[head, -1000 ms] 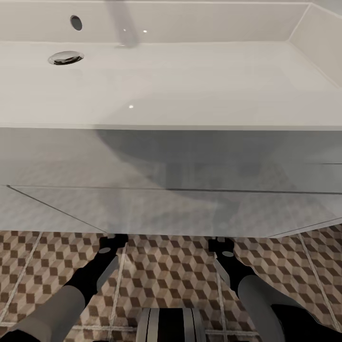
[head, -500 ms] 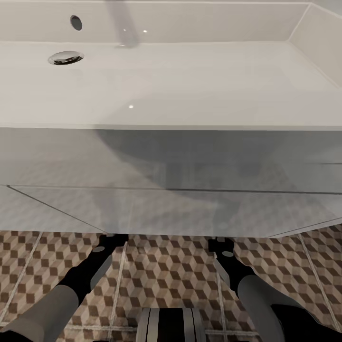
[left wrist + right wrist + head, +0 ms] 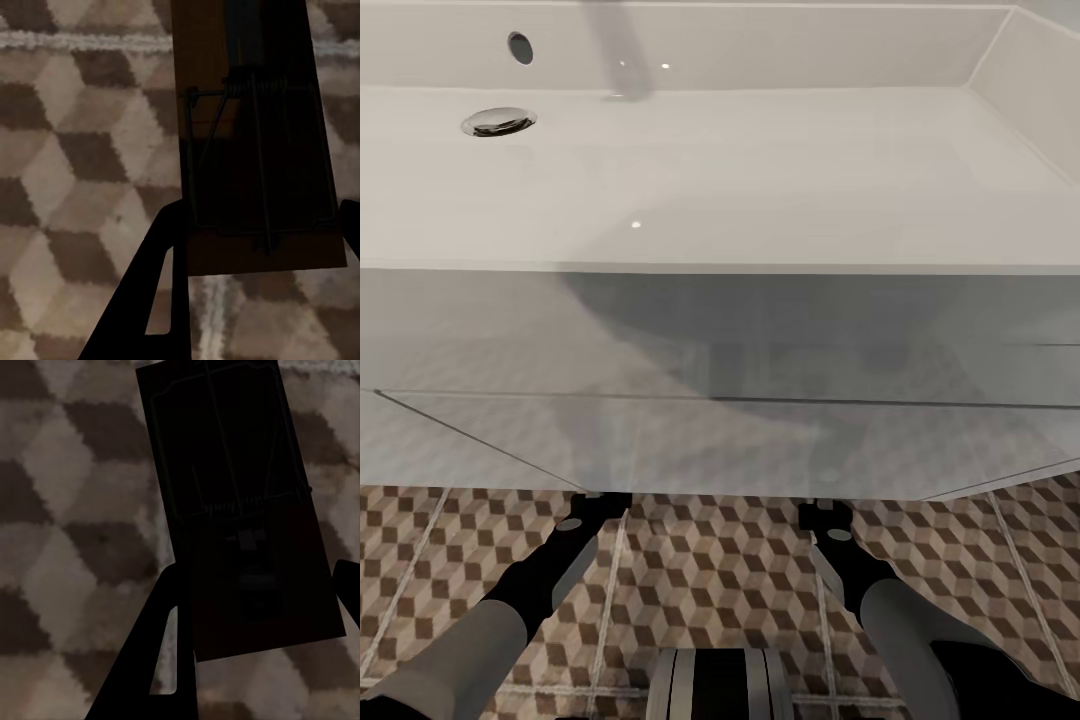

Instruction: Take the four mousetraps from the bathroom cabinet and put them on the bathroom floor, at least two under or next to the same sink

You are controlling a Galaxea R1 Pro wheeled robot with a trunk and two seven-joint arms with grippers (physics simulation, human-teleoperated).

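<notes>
Bathroom floor point(image 3: 710, 580) with the cube tiles runs under the white sink point(image 3: 720, 180), both arms reaching beneath it. Left gripper point(image 3: 255, 232) has its fingers spread either side of a mousetrap point(image 3: 251, 150) lying flat on the tiles; can't tell if they touch. Right gripper point(image 3: 255, 607) straddles another mousetrap point(image 3: 236, 502) likewise.

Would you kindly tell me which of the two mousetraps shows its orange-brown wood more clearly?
The flat rectangular wooden mousetrap between the left tool's fingers: its board looks orange-brown at the lit edges, while the one at the right tool appears almost black.
</notes>
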